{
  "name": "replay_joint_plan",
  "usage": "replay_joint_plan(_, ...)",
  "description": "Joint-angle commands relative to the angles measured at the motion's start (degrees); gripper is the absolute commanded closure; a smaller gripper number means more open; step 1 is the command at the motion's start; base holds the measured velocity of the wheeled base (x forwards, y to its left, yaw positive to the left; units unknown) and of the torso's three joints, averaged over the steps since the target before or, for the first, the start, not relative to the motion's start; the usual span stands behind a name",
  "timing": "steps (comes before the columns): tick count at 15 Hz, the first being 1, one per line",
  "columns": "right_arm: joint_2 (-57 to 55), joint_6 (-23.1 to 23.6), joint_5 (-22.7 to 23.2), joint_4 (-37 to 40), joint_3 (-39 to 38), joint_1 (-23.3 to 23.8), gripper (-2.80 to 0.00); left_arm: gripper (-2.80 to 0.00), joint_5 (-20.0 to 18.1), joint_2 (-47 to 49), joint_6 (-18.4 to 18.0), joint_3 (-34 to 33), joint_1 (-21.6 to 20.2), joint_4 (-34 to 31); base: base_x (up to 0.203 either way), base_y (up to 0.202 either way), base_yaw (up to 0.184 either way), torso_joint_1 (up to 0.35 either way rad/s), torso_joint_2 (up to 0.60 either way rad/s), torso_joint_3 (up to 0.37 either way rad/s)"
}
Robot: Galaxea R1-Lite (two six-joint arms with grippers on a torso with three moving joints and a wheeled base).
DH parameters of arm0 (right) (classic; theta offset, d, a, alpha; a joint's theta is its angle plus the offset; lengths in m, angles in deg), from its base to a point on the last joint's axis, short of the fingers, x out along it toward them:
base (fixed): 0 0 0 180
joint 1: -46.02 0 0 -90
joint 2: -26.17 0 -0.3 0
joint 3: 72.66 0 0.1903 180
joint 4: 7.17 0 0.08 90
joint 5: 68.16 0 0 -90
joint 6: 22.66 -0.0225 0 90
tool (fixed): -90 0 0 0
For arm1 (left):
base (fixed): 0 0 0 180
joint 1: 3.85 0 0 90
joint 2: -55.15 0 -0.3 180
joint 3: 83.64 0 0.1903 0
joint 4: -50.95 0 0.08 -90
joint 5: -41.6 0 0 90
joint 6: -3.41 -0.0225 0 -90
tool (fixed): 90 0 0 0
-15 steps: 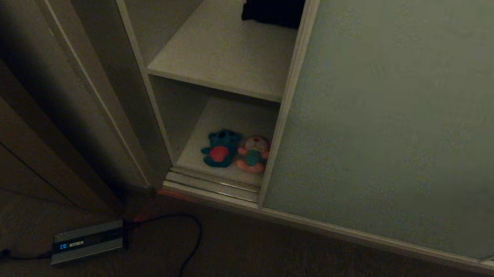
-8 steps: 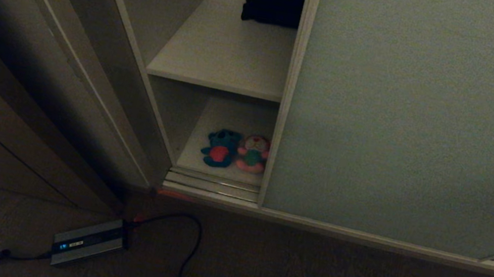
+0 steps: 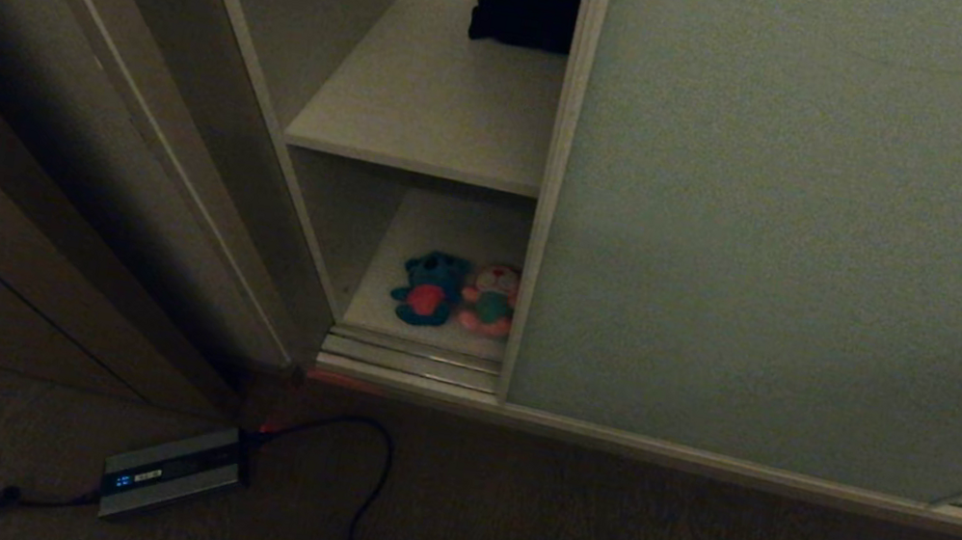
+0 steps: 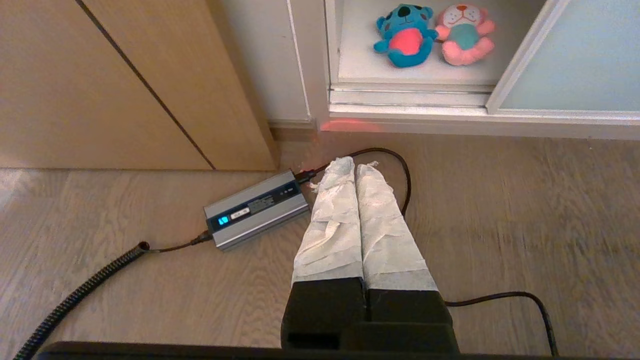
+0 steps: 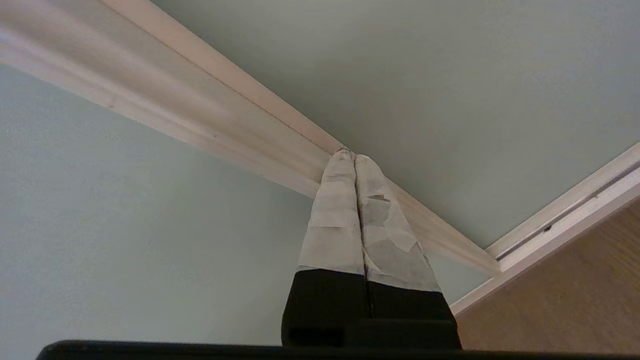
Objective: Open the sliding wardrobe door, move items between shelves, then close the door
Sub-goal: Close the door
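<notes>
Two plush toys, the blue toy [image 3: 429, 289] and the pink toy [image 3: 491, 299], sit side by side on the lower shelf [image 3: 448, 230] in the wardrobe's open gap, just left of the sliding door [image 3: 820, 229]. The right pincer [image 5: 354, 156], fingers pressed together and empty, has its tips against that door's pale frame strip [image 5: 210, 120]. The left pincer [image 4: 354, 164], likewise pressed together, hangs above the floor [image 4: 500, 210] by a grey power adapter [image 4: 256, 207], well short of the toys.

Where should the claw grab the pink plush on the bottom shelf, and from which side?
Grip the pink plush across its teal middle, coming straight in through the front opening. The blue plush crowds one side and the sliding door edge the other, so a side approach looks blocked.
</notes>
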Motion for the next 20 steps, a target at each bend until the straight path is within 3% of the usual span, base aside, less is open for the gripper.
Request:
replay_joint_plan(1,2.2,-0.26,0.37,-0.25,-1.26,-0.06,0.0,0.0,-0.01,0.09,-0.02,0.0,0.0,0.0,0.0,0.0,0.0,0.0,0.0,0.0)
replay_joint_plan(8,8.3,-0.19,0.55,-0.77,-9.68,-2.4,0.0,0.0,-0.01,0.09,-0.02,0.0,0.0,0.0,0.0,0.0,0.0,0.0,0.0,0.0)
replay_joint_plan(17,19.47,-0.01,1.37,-1.2,-25.91,-6.01,0.0,0.0,-0.01,0.09,-0.02,0.0,0.0,0.0,0.0,0.0,0.0,0.0,0.0,0.0)
replay_joint_plan(20,24.2,-0.1,2.02,-4.62,-33.53,-7.48,0.0,0.0,-0.01,0.09,-0.02,0.0,0.0,0.0,0.0,0.0,0.0,0.0,0.0,0.0)
